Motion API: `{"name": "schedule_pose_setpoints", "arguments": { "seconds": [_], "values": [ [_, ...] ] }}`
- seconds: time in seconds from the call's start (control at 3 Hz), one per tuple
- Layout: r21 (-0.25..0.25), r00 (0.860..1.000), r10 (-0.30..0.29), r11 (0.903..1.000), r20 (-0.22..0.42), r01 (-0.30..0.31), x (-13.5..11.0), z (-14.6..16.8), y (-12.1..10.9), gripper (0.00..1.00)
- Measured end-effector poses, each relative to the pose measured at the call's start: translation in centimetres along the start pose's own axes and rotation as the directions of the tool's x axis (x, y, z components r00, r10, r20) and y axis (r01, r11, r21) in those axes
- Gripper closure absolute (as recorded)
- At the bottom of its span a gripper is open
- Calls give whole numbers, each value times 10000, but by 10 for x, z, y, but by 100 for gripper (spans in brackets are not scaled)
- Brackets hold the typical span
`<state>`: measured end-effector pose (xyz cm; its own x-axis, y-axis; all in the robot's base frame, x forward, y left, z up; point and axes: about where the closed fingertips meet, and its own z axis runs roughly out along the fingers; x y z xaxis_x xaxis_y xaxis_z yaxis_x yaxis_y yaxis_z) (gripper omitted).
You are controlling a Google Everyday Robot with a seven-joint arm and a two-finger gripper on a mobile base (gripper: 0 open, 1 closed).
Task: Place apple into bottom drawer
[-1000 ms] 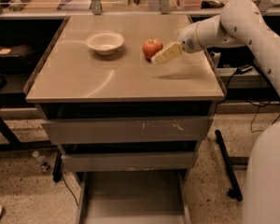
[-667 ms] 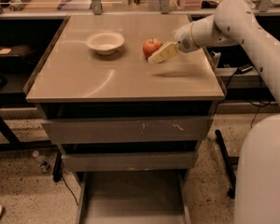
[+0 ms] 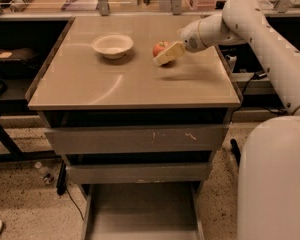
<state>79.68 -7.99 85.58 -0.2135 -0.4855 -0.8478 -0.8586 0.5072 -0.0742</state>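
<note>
Clearly little of the task is done: the apple (image 3: 160, 47) sits on the far right part of the tabletop (image 3: 125, 81), to the right of the white bowl (image 3: 112, 45), and is not yet lifted. The gripper (image 3: 169, 53) reaches in from the right and lies against the apple's near right side, touching it or very nearly. Whether it is open or closed I cannot tell, but it is not yet clasping the fruit. One thing is ready: the bottom drawer (image 3: 140, 209) stands pulled out at the near foot of the cabinet, its grey floor showing. What is left, as I judge it, is nearly everything: a sure grasp, a lift, a carry over the near edge and down, and a release inside the tray.
</note>
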Motion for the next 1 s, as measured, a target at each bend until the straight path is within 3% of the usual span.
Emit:
{"name": "schedule_pose_setpoints", "arguments": {
  "seconds": [0.33,1.0],
  "values": [
    [-13,10000,-12,10000,19,12,-1,0,0,19],
    [-14,10000,-11,10000,19,12,-1,0,0,66]
  ]
}}
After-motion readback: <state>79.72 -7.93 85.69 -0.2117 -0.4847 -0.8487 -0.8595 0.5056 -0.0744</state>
